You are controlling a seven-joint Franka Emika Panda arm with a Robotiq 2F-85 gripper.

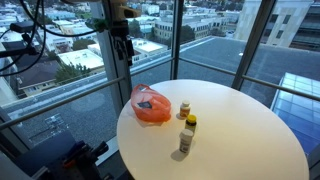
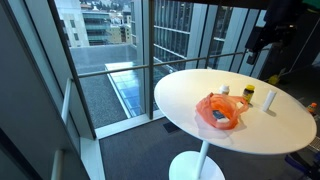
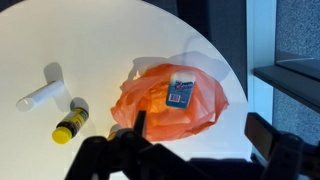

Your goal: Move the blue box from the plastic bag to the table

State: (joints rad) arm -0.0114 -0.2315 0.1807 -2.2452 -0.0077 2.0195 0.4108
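On the round white table (image 1: 250, 140), close to the edge that faces the windows, lies a crumpled orange plastic bag (image 1: 151, 105), and the blue box (image 3: 181, 90) rests inside it – in the wrist view it shows through the bag's open mouth, lying flat on the orange film, blue face up with a pale strip along one end. In both exterior views the box is only a small dark patch in the middle of the bag, so it is in the bag and not on the bare tabletop. The gripper (image 1: 122, 48) hangs high above the table's edge, well clear of the bag and touching nothing; in the wrist view its dark fingers (image 3: 262, 135) stand wide apart at the bottom of the picture with only air between them (the bag and box are far below, between the fingers in the picture only). Beside the bag, apart from it, stand a yellow-capped bottle (image 3: 70, 122) and a white bottle (image 3: 40, 95); an exterior view also shows a small pale jar (image 1: 185, 108) just beyond the bag. Past the glass – city rooftops and a balcony rail.
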